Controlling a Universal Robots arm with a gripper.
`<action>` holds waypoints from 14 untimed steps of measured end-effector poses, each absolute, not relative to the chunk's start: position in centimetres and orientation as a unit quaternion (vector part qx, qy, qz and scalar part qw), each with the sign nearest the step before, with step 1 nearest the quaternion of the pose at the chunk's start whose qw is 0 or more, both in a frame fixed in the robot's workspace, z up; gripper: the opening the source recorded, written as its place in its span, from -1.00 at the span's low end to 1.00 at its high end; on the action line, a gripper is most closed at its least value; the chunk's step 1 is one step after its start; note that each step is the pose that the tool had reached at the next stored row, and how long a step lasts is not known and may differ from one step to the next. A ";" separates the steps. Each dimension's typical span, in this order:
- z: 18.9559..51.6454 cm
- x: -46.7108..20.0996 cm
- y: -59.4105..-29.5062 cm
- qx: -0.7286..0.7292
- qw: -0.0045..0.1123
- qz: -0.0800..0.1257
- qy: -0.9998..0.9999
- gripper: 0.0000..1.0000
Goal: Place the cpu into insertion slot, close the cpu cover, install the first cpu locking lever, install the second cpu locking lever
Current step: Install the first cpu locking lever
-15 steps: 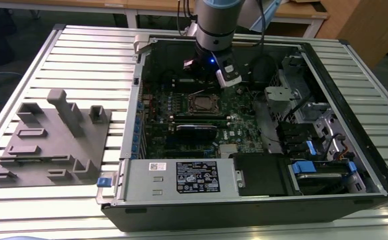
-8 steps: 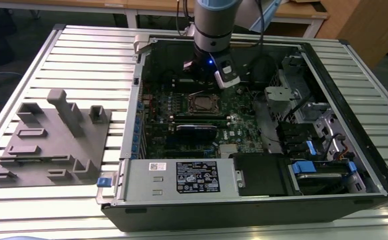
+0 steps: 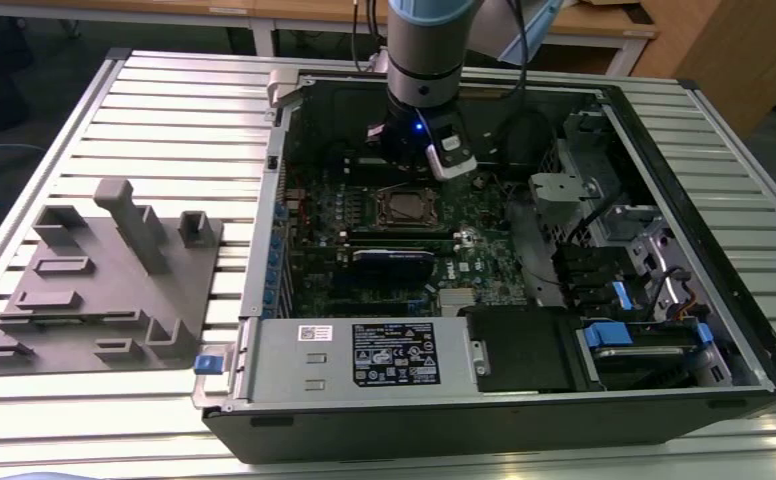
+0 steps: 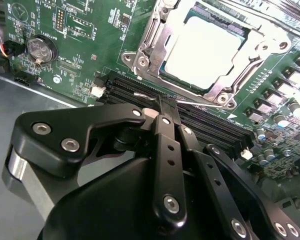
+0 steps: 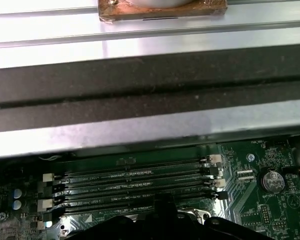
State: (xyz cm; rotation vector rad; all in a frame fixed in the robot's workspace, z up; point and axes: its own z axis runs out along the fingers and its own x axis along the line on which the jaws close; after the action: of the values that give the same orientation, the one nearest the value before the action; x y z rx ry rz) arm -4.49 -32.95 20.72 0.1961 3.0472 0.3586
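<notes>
In the second wrist view the cpu lies flat in the insertion slot, its silver-grey top showing through the cutout of the cpu cover, which is down over it. A thin metal locking lever runs along the socket's edge beside the memory slots. My gripper is shut, its black fingers pressed together with the tips right at that lever. I cannot tell whether the lever is pinched or only touched. In the exterior view the gripper hangs inside the open case just behind the socket.
Long black memory slots lie between the socket and the case wall. A coin battery sits on the board. The grey power-supply box, a drive cage and a grey fixture block also show.
</notes>
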 end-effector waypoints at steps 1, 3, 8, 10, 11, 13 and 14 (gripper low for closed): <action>20.7 -4.5 -32.9 0.064 0.034 0.117 0.991 -0.79; 20.7 -4.5 -32.9 0.064 0.034 0.117 0.991 -0.79; 20.7 -4.5 -32.9 0.069 0.034 0.117 0.990 -0.79; 20.7 -4.5 -32.9 0.085 0.036 0.116 0.989 -0.79; 20.6 -4.5 -32.9 0.094 0.037 0.116 0.988 -0.79; 20.6 -4.5 -32.9 0.112 0.039 0.115 0.986 -0.79; 20.6 -4.5 -32.9 0.121 0.040 0.115 0.985 -0.79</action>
State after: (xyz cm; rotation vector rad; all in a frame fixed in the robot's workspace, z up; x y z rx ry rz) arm -4.49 -32.95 20.59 0.3704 3.0180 0.3510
